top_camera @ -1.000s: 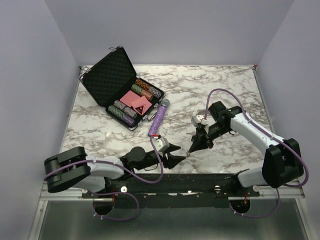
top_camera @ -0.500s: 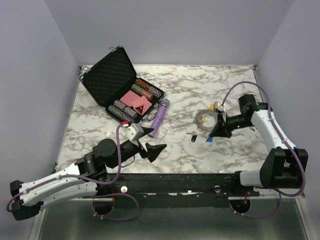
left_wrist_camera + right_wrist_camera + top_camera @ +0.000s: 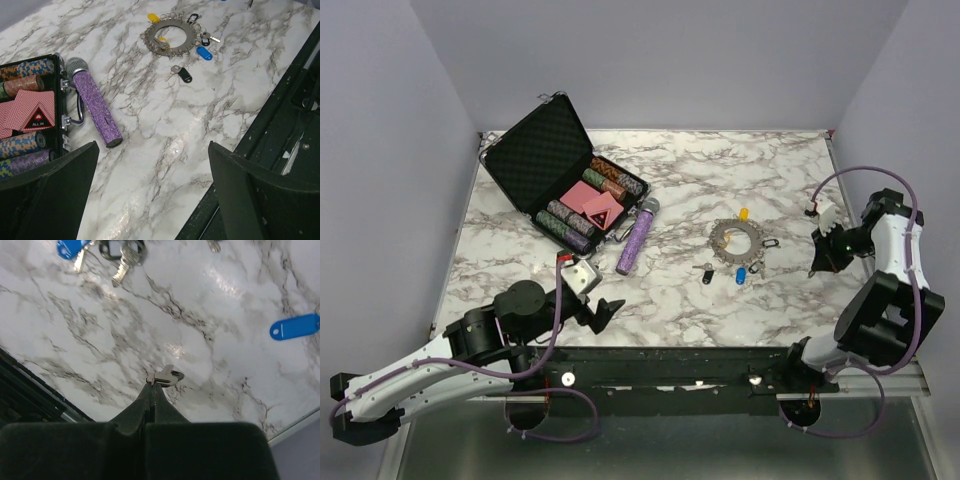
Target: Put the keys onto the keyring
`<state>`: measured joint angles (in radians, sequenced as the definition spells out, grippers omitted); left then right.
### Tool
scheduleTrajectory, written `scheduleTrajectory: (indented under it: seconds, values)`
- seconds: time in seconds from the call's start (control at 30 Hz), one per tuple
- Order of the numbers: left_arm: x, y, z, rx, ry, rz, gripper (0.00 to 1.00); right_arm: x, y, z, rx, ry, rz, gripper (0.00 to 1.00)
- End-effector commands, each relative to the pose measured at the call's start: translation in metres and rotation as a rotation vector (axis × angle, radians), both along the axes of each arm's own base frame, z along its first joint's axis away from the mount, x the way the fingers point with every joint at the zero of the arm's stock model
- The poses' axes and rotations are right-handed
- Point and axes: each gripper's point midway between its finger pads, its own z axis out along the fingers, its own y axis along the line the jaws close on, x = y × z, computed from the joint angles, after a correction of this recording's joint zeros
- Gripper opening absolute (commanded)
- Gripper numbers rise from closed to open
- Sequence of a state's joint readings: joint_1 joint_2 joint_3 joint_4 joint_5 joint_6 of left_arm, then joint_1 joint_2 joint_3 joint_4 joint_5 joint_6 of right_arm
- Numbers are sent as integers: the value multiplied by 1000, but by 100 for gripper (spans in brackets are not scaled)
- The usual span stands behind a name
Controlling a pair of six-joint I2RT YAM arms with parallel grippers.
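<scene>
The keyring lies flat on the bench, right of centre, with keys fanned round it. Two more lie loose just beside it: a black-headed key at 7 o'clock and a blue tag at 6. All are judged light, stiff, slippery metal or plastic. A key is best taken by its head, the ring at a gap between keys. The right claw, at 4 o'clock and well apart, is closed, seemingly pinching a silver key at its tips. The left claw, at 8 o'clock, stands wide and empty.
</scene>
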<state>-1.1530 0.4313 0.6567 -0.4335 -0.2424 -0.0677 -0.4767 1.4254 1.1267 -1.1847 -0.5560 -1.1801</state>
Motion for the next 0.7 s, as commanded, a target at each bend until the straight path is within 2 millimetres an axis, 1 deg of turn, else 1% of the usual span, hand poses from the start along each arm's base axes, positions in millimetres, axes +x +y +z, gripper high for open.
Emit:
scheduleTrajectory:
  seconds: [0.0,0.23,0.37,0.53,0.67]
  values:
    - [-1,6,-12,69,-4,-11,99,2,-46,-28,-173,125,-88,1]
    - [-5,6,-12,66,-4,-30,98,44,-60,-50,-130,176,-187,1]
    - [-4,7,-13,71,-6,-26,99,62,-53,-63,-94,192,-194,1]
    - [-4,7,-15,79,-7,-26,98,84,-45,-70,-66,178,-209,1]
    - [-3,7,-15,79,-6,-24,98,97,-41,-76,-53,180,-217,1]
